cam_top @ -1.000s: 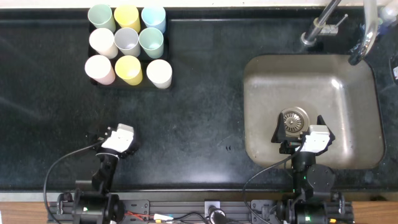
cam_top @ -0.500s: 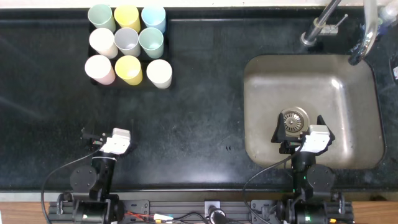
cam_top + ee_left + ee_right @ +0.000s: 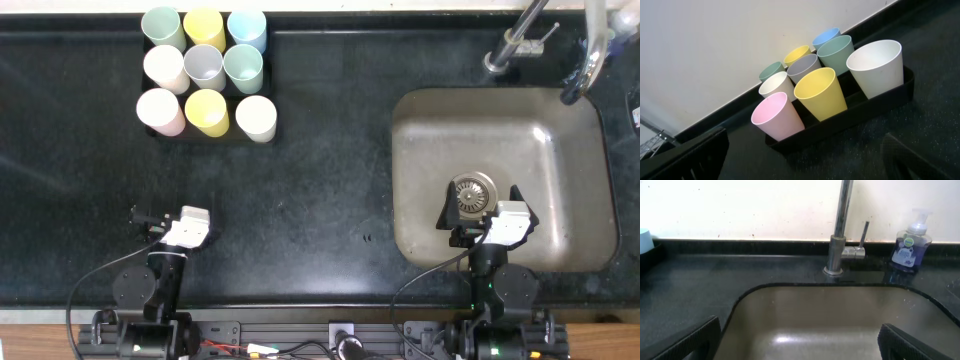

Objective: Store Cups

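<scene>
Top view: nine cups sit in tray, 11 o'clock on counter. Left fingers and right fingers spread wide, empty (low near 6). Storing looks complete; probably nothing left to pick.

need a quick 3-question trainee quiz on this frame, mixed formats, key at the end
1. True or false: the black rectangular tray holds nine plastic cups.
2. Which colour is the cup at the tray's centre? A pink, B grey, C blue.
3. Fill in: the open right gripper hangs over the ___.
Key: 1 true; 2 B, the grey cup; 3 the stainless-steel sink.
</scene>
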